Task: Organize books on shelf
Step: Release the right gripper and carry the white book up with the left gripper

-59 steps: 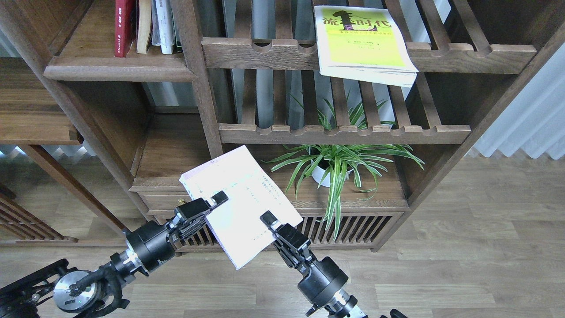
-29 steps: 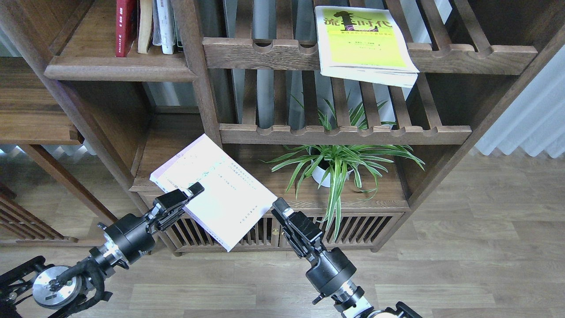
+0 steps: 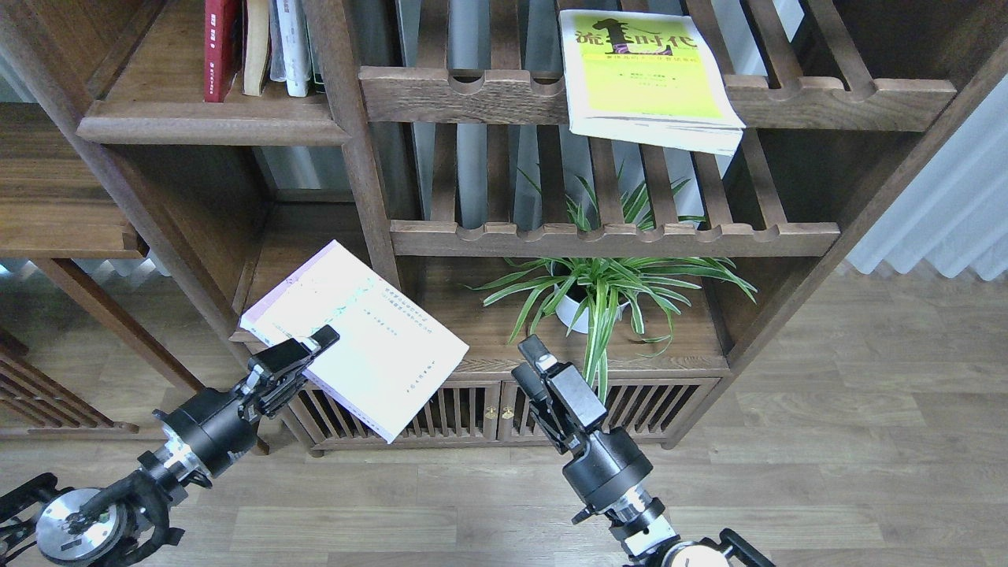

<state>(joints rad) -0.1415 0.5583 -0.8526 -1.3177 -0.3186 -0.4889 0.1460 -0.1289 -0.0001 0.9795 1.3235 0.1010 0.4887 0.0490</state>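
My left gripper is shut on the near-left edge of the pale lavender-white book. It holds the book flat and tilted in front of the low cabinet. My right gripper stands open to the right of the book, apart from it and holding nothing. The yellow-green book with black characters lies flat on the upper slatted rack, overhanging its front rail. The dark red book stands upright on the solid shelf at the upper left, beside cream and white books.
A potted spider plant sits on the cabinet top just behind my right gripper. A vertical post separates the solid shelf from the slatted racks. More shelving stands at the far left.
The right gripper has let go of the lavender-white book and drawn back to the right. The left gripper has carried the book leftward and a little higher.
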